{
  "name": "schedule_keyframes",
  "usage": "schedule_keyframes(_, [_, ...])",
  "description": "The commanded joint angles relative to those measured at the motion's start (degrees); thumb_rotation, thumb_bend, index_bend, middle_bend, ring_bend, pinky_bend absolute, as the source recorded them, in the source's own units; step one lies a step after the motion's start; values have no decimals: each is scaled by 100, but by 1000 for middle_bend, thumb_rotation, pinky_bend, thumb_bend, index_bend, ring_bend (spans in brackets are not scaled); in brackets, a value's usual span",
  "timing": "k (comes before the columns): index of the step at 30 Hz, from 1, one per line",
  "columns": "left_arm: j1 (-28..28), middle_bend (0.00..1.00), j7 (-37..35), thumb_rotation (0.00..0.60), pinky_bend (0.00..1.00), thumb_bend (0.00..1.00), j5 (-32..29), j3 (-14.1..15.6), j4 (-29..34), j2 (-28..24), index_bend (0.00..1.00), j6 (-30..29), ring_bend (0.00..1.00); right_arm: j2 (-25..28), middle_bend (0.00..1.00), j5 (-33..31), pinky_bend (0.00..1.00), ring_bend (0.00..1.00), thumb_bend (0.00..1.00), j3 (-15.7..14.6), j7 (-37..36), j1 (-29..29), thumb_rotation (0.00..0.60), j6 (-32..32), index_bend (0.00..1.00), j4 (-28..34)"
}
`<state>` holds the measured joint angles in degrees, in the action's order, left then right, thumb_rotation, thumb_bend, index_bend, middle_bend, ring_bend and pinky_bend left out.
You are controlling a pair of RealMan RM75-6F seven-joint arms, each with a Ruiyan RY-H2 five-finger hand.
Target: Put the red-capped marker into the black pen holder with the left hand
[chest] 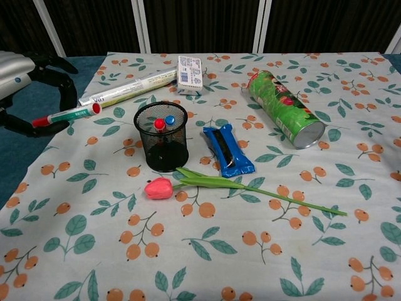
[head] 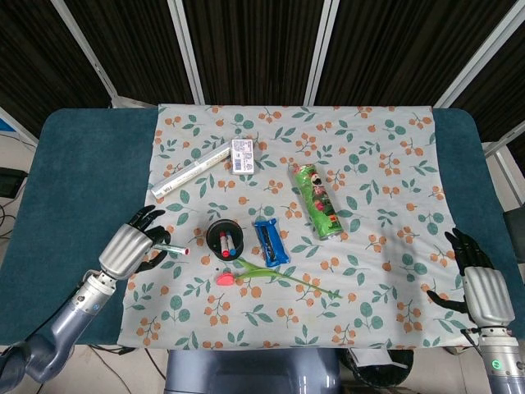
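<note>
The left hand (head: 129, 249) grips the red-capped marker (chest: 67, 115), its dark fingers (chest: 61, 88) curled over the barrel. The marker lies roughly level in the grasp, its red cap pointing away from the black pen holder (chest: 161, 136). The holder stands upright on the floral tablecloth (chest: 207, 251), just beyond the other end and apart from it; a red-topped pen and a blue-topped pen (chest: 169, 119) already stand inside. On the far side of the hand lies a long white tube (chest: 128, 88) with a small white box (chest: 189, 71) at its end. Also on the table lie a blue packet (chest: 228, 150), a pink tulip (chest: 159, 187) and a green canister (chest: 285, 108). The right hand (head: 482, 291) rests well apart at the opposite table edge, empty, fingers spread.
</note>
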<state>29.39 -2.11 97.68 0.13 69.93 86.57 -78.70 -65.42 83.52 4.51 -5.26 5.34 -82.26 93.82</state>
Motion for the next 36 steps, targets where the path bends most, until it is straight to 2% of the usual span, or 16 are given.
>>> schedule_keyframes(1, [64,542,-116,600,148,353,-63,-93,110,23,533,43,158,3,0,-10,176,0,185,1,-11,1,600,10,0,5])
schedule_keyframes(11, [642,541,-595,600,145,348,-246,-604,985,119,532,482,158,15,0,-58,176,0,185,18,-54,17,600,59,0,24])
schedule_keyframes(17, [975,541,-1081,600,145,343,-575,-920,1312,355,532,850,158,28,0,-62,176,0,184,17,-107,21,600,80,0,29])
schedule_keyframes(21, [1201,542,-1368,600,145,342,-989,-1194,1193,647,532,1169,158,34,0,-90,176,0,185,28,-141,27,600,101,0,42])
schedule_keyframes(23, [1274,542,-1367,600,145,341,-1043,-1241,1058,736,532,1229,158,37,0,-96,176,0,185,31,-147,30,600,108,0,44])
schedule_keyframes(36, [1486,524,-1584,600,144,337,-1160,-1189,434,1075,532,1455,157,42,0,-93,176,0,184,22,-152,33,600,123,0,74])
